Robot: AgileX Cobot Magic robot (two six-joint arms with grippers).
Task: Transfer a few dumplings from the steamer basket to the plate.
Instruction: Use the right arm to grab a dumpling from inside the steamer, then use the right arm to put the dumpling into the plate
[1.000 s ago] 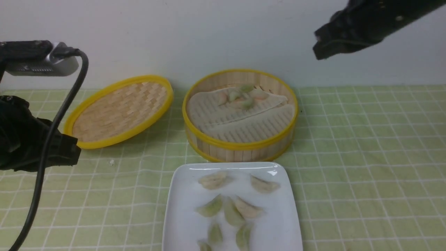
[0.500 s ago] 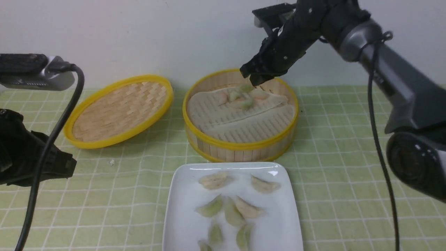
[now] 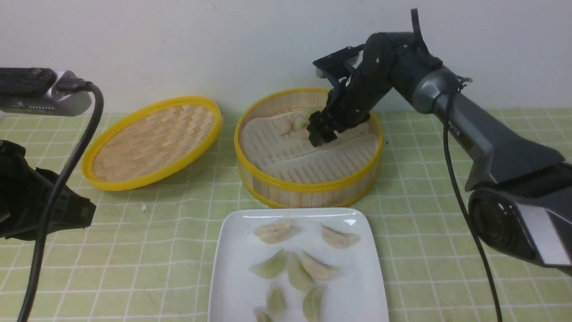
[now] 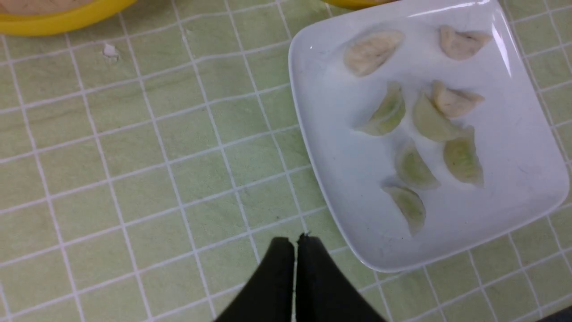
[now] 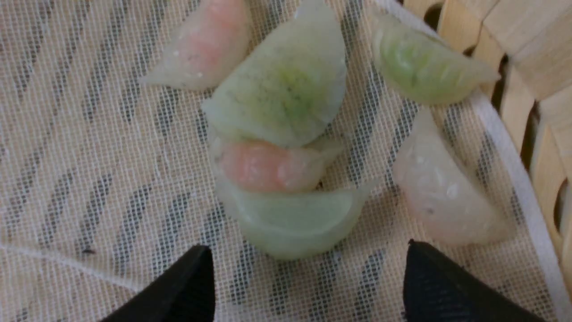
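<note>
Right tool [image 5: 308, 264] is spread wide; just ahead of its tips, 1 green dumpling [image 5: 290, 223] lies crosswise, rounded side toward it. Left tool [image 4: 295, 243] is pinched closed.

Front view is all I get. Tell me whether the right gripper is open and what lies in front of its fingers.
Observer: Right gripper is open. A pale green dumpling lies on the liner right in front of the gap, not yet gripped.
Operator: Report what lies against it.
Observer: A pink dumpling lies against it, and a bigger green one overlaps the pink.
Operator: Now the left gripper.
Observer: Left gripper is shut and empty, over the cloth beside the plate.
</note>
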